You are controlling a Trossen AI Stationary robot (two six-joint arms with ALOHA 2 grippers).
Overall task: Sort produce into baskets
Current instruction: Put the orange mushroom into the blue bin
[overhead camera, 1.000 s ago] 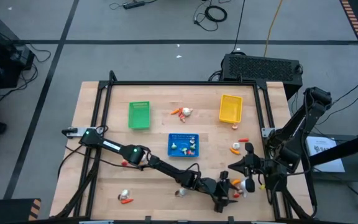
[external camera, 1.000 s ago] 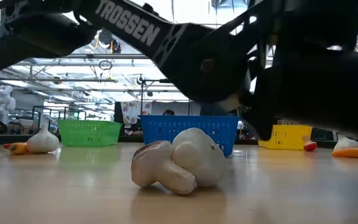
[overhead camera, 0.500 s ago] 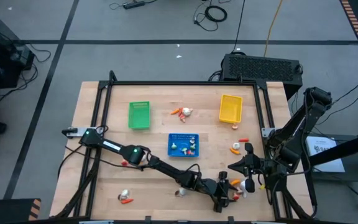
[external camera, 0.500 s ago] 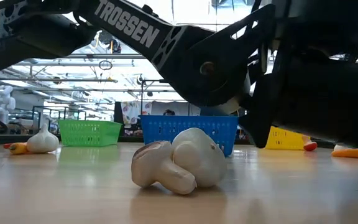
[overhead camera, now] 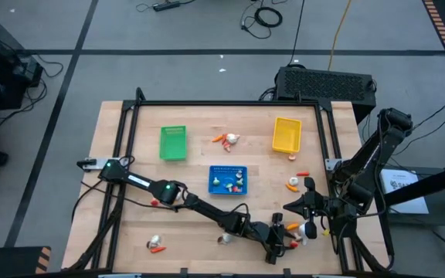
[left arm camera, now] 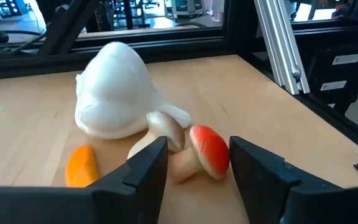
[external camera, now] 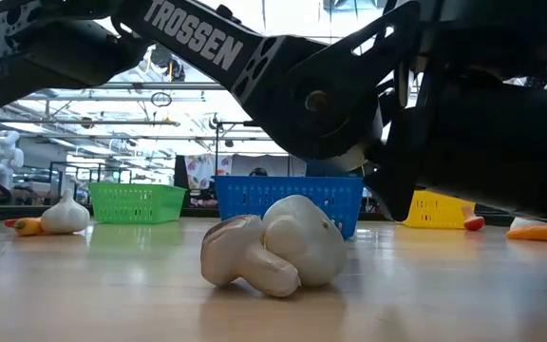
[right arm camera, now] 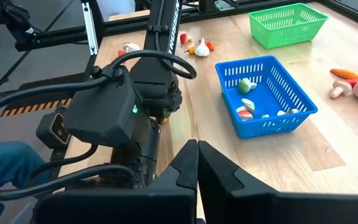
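The left gripper (left arm camera: 197, 165) sits low at the table's (overhead camera: 114, 162) near edge, its jaws partly open around a small red-capped toy mushroom (left arm camera: 199, 155), not yet clamped. A white garlic-like bulb (left arm camera: 117, 93) and orange carrot piece (left arm camera: 81, 167) lie just beside it. Best to close squarely on the mushroom alone before lifting toward the blue perforated plastic basket (overhead camera: 228, 179). The right gripper (right arm camera: 196, 163) waits nearby, fully closed.

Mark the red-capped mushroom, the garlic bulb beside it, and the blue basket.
red-capped mushroom (left arm camera: 207, 151), left wrist view, on its red cap.
garlic bulb (left arm camera: 114, 93), left wrist view, on its white body.
blue basket (right arm camera: 289, 120), right wrist view, on its perforated wall.
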